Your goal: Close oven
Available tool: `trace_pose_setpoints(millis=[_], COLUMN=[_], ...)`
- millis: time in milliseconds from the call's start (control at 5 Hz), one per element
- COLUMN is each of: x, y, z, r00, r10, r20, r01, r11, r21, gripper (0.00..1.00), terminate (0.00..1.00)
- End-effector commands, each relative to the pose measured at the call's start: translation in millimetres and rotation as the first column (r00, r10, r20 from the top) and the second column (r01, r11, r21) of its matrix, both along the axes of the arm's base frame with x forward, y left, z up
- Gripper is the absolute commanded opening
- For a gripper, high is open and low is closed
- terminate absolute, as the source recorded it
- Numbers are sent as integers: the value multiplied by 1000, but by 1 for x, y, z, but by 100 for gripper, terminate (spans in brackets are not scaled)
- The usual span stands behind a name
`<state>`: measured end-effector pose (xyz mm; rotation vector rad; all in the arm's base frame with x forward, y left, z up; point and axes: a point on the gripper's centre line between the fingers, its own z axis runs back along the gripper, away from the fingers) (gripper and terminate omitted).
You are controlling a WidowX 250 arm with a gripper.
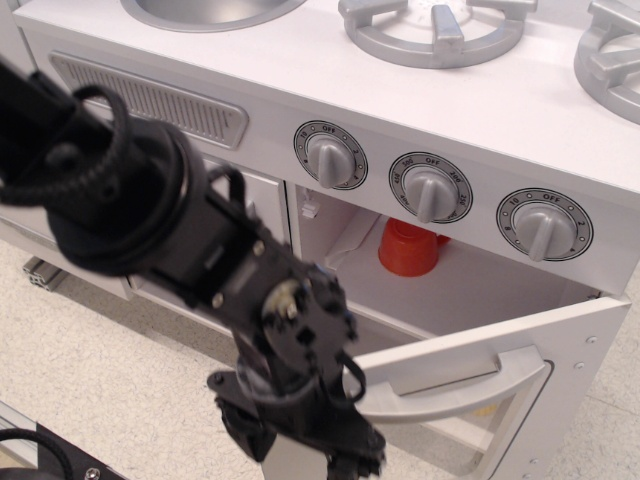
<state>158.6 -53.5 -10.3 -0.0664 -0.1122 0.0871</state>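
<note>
The white oven [470, 290] stands open, with three grey dials [430, 187] above its cavity. Its door [590, 340] hangs partly down towards me, and the curved silver handle [450, 395] faces up and out. A red cup [408, 248] stands inside the cavity. My black gripper [300, 455] points down at the door's lower left corner, against or just in front of the left end of the handle. Its fingertips run off the bottom edge, so the jaws cannot be read.
The stove top has silver burners [435, 30] and a sink bowl [210, 10] at the back. A grey vent grille [150, 100] is at the left. My arm [120, 200] covers the cupboard front left of the oven. Speckled floor [100, 380] lies below.
</note>
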Motion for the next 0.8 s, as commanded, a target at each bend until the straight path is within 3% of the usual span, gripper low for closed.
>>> trace_pose_setpoints(millis=[0, 600], x=[37, 87], y=[6, 11], z=[10, 20], r00=[996, 980], r10=[44, 152], r20=[83, 129], r01=[-45, -153], r11=[999, 988], r21=[6, -2], gripper=[100, 100], terminate=[0, 0])
